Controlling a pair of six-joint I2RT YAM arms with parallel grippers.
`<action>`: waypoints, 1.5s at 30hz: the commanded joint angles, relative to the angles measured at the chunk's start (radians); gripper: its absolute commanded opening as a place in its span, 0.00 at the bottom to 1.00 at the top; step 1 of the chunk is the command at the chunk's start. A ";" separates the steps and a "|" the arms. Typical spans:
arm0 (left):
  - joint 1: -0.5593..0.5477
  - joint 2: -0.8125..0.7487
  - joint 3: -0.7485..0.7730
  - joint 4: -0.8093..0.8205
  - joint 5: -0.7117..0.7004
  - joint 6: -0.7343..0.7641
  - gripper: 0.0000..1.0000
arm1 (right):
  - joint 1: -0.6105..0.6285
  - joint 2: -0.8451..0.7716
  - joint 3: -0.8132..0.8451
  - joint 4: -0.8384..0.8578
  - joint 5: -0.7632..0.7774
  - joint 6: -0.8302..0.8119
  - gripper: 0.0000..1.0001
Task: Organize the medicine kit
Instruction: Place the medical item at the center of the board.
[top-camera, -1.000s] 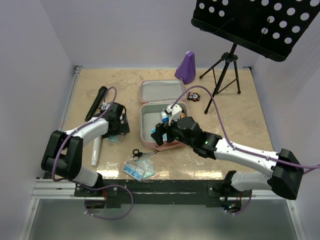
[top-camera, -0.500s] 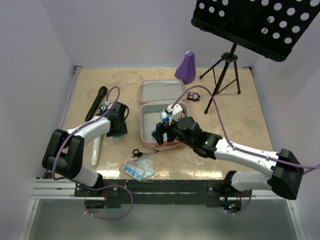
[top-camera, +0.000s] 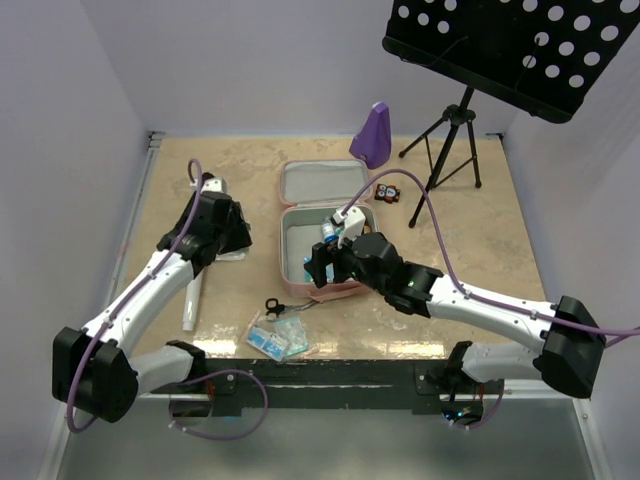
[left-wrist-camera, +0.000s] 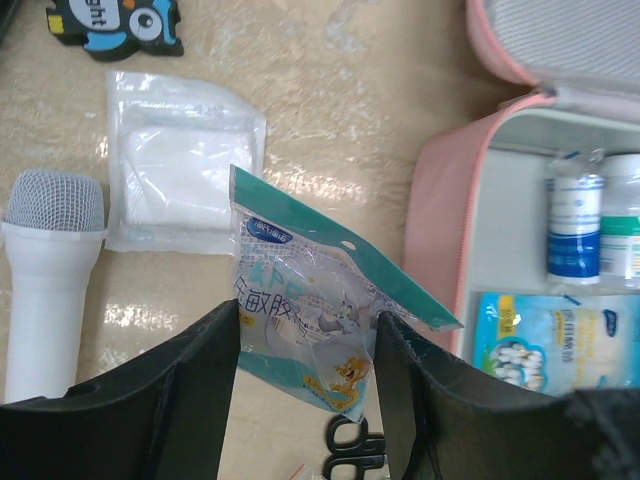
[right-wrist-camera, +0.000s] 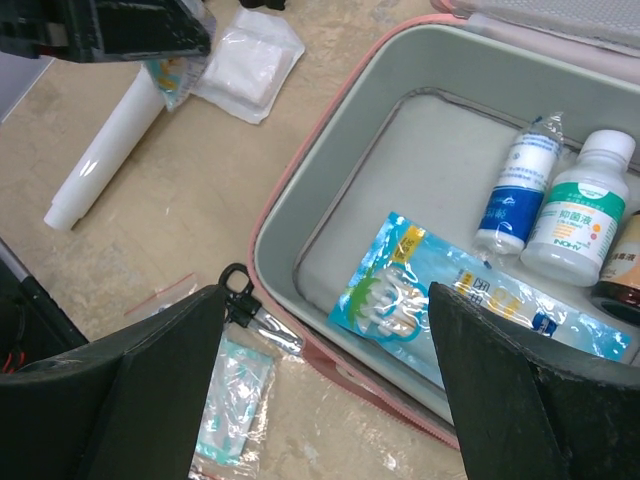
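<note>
Medicine kit (top-camera: 300, 240) lies open at mid-table, with its lid hinged back toward 12 o'clock.
At the kit's 9 o'clock, the left gripper (left-wrist-camera: 307, 315) is clamped on a teal cartoon sachet (left-wrist-camera: 300, 290), near a gauze pack (left-wrist-camera: 180, 165) and a white microphone (left-wrist-camera: 50, 270). The right gripper (right-wrist-camera: 327, 295) hovers over the kit's 6 o'clock rim, jaws spread wide and empty. Below it a swab packet (right-wrist-camera: 440, 290), a white bottle (right-wrist-camera: 578, 210) and a blue-labelled bottle (right-wrist-camera: 515, 195) lie inside.

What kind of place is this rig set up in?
Probably a staged robot test booth, not a home or clinic. Plain walls box in a single table, and the props are mismatched: a pink medicine kit shares it with a music stand and a white microphone.
</note>
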 joint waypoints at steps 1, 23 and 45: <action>-0.003 -0.053 0.053 0.032 0.041 -0.008 0.58 | -0.005 0.009 0.050 0.001 0.066 0.025 0.86; -0.029 0.125 0.117 0.240 0.200 -0.071 0.58 | -0.003 0.053 0.104 -0.047 0.152 0.034 0.86; -0.336 0.196 0.281 0.023 -0.232 -0.212 0.60 | -0.011 -0.151 0.021 -0.117 0.361 0.128 0.86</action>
